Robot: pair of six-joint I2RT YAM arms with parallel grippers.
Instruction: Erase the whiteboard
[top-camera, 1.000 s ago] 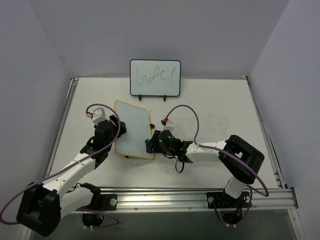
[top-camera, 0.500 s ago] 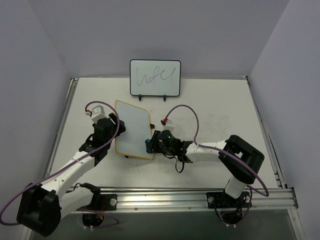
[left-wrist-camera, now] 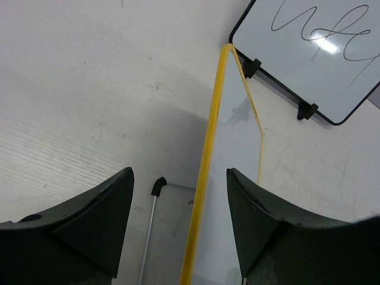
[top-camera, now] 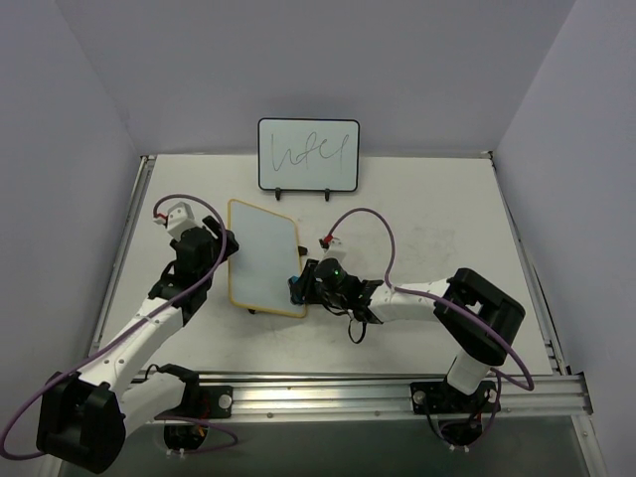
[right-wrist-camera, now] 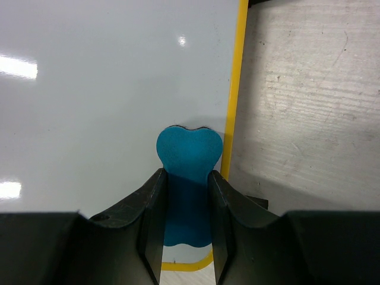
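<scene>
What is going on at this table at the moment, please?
The right tool is shut on a blue eraser, holding it on the yellow-framed whiteboard near its right edge. The left tool stands open at the board's left edge, not gripping it. The board's surface looks clean. The black-framed board propped at the back has a scribble on it.

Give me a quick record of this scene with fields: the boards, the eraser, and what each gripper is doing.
whiteboard: yellow frame, no marks visible
eraser: blue, at whiteboard's near right corner
right gripper: shut on eraser
left gripper: open, beside whiteboard's left edge, not gripping
black-framed board: upright at back, scribble on it
</scene>
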